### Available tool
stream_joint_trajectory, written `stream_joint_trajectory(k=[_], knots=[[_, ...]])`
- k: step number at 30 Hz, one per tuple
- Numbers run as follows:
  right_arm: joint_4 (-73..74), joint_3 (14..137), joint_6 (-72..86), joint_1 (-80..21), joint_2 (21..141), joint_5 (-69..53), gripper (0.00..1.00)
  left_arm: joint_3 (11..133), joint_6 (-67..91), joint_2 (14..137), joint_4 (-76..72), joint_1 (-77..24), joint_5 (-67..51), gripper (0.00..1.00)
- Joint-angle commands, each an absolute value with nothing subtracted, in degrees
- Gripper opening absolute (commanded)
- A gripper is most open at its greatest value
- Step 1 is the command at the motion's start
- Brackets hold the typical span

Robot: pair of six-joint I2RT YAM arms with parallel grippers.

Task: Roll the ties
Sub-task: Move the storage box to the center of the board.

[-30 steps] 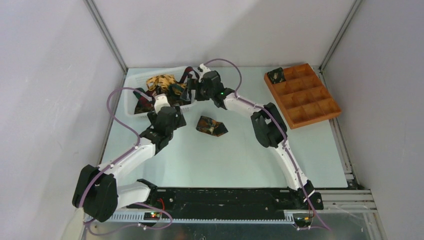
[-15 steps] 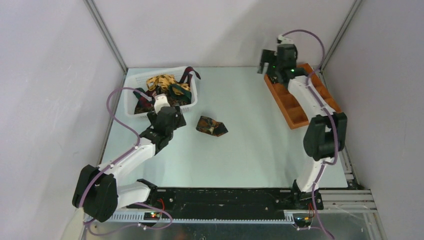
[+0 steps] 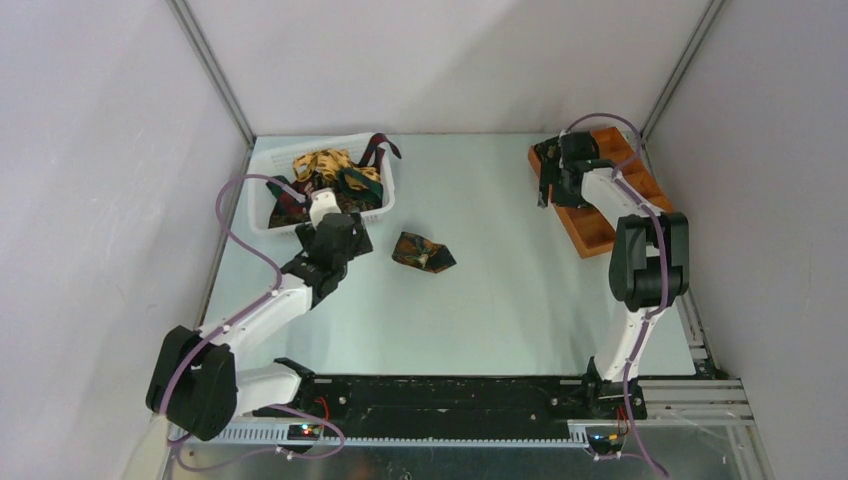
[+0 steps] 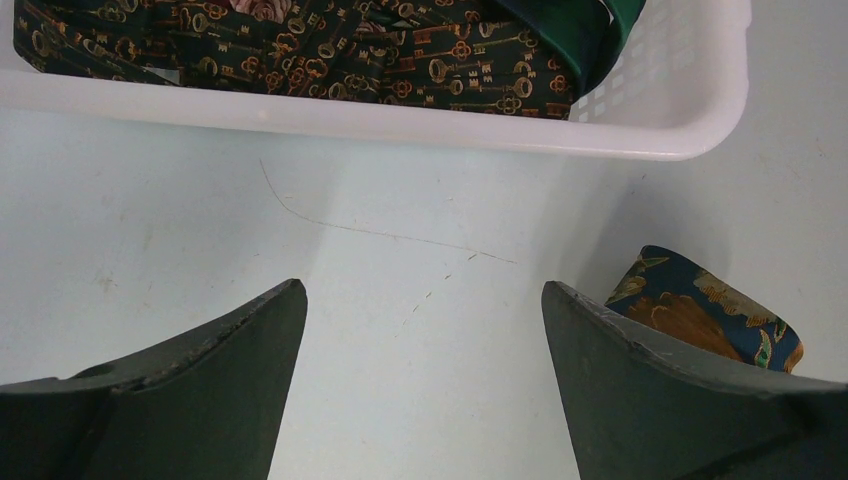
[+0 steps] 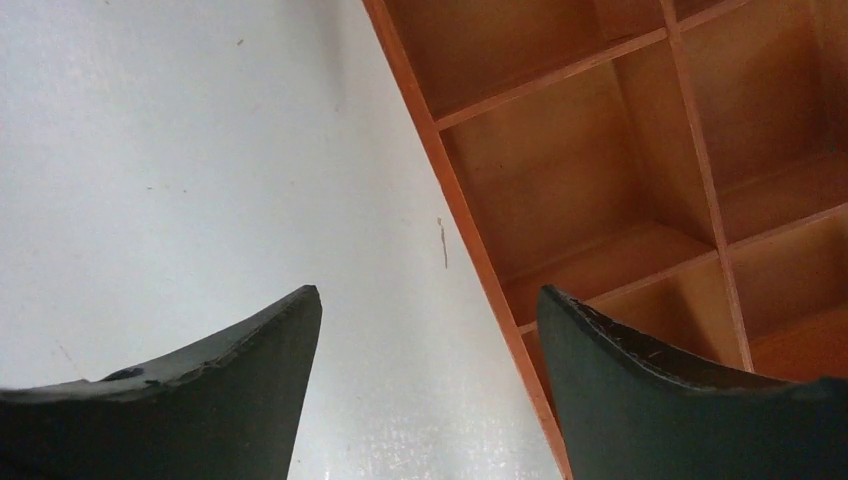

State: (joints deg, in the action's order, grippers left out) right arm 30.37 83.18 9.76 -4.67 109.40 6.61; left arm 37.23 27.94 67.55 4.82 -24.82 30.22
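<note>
Several loose patterned ties (image 3: 325,172) lie heaped in the white basket (image 3: 262,222); the left wrist view shows a dark key-patterned tie (image 4: 400,70) and a green one (image 4: 585,30) in it. A dark folded tie bundle (image 3: 422,252) lies on the table right of the basket, and it also shows in the left wrist view (image 4: 700,312). My left gripper (image 3: 338,232) (image 4: 420,290) is open and empty, over the table just in front of the basket. My right gripper (image 3: 552,185) (image 5: 428,292) is open and empty over the left edge of the tray. A small dark coil (image 3: 546,151) shows at the tray's far-left corner, partly hidden by the arm.
The orange-brown compartment tray (image 3: 640,215) stands at the back right; the compartments seen in the right wrist view (image 5: 560,160) hold nothing. The basket's rim (image 4: 400,125) lies just ahead of the left fingers. Grey walls close in the table.
My right arm swung from the basket's right end across to the tray, then came down beside the tray's left edge. The left arm and the tie bundle have not moved.
</note>
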Motion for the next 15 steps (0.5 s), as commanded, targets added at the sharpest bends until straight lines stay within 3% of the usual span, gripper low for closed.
stream_joint_trajectory(k=[1,5,15], knots=[[30.04,83.41,7.90,-4.56,110.23,9.13,0.80,37.68,27.12,67.63,3.39,-24.53,30.67,0.94],[28.67,83.45,6.85,-3.51,111.79,8.27,0.65,37.67,27.07,67.67,3.39,-24.53,30.67,0.94],[28.80,87.64,4.18,-2.71,118.58,2.24,0.46,37.86,26.88,67.81,3.52,-24.58,30.67,0.94]])
